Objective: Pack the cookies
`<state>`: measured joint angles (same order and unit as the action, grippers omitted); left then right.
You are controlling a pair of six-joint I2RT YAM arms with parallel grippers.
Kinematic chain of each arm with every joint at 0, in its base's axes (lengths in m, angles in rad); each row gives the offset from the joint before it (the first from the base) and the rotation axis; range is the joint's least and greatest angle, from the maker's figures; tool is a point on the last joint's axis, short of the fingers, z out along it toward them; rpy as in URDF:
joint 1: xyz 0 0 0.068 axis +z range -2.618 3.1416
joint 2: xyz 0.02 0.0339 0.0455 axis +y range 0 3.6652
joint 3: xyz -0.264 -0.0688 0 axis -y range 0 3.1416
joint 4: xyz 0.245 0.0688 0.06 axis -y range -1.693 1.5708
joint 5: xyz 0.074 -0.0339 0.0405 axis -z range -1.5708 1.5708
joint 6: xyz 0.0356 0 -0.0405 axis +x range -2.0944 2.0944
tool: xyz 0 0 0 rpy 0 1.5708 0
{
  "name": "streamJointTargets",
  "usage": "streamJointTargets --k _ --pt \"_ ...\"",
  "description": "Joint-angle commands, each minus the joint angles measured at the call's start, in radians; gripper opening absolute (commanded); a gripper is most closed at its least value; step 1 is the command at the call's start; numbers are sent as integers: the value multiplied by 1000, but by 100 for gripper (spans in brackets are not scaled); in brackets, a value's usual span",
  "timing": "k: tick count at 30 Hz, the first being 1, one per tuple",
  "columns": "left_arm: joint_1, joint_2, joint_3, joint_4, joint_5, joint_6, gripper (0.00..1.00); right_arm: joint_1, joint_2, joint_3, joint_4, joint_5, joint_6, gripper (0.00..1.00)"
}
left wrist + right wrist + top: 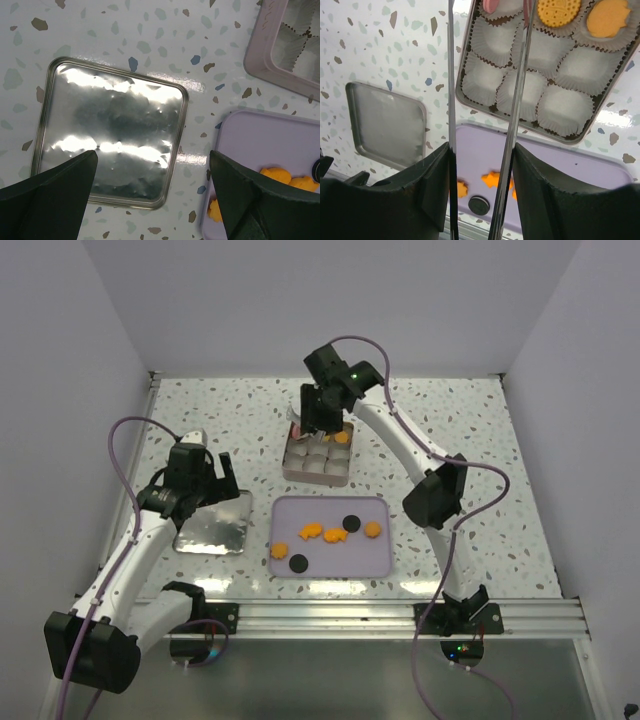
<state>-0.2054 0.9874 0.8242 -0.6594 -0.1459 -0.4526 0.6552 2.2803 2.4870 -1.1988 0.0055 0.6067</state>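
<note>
Several cookies lie on the lavender tray (375,555): orange ones (310,532) and two black rounds (351,523). The square tin (545,131) holds a pink cookie (490,5), a yellow round one (555,12) and an orange one (607,19) in its far row of paper cups. My right gripper (482,150) hovers over the tin, shut on metal tongs (516,100). The tong tips stand apart on either side of the pink cookie. My left gripper (153,165) is open over the far edge of the metal lid (110,130), with nothing between its fingers.
The tin (318,455) stands behind the tray, and the lid (212,523) lies flat to the tray's left. White walls close in the speckled table on three sides. An aluminium rail (400,615) runs along the near edge.
</note>
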Motion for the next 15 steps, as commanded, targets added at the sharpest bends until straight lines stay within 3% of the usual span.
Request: streamJointTargets --k 1,5,15 --pt "0 -3 6 26 -11 2 100 21 -139 -8 15 -7 -8 52" --pt "1 -4 7 29 0 5 100 69 -244 -88 4 68 -38 52" --pt "0 -18 4 38 37 20 100 253 -517 -488 16 194 4 52"
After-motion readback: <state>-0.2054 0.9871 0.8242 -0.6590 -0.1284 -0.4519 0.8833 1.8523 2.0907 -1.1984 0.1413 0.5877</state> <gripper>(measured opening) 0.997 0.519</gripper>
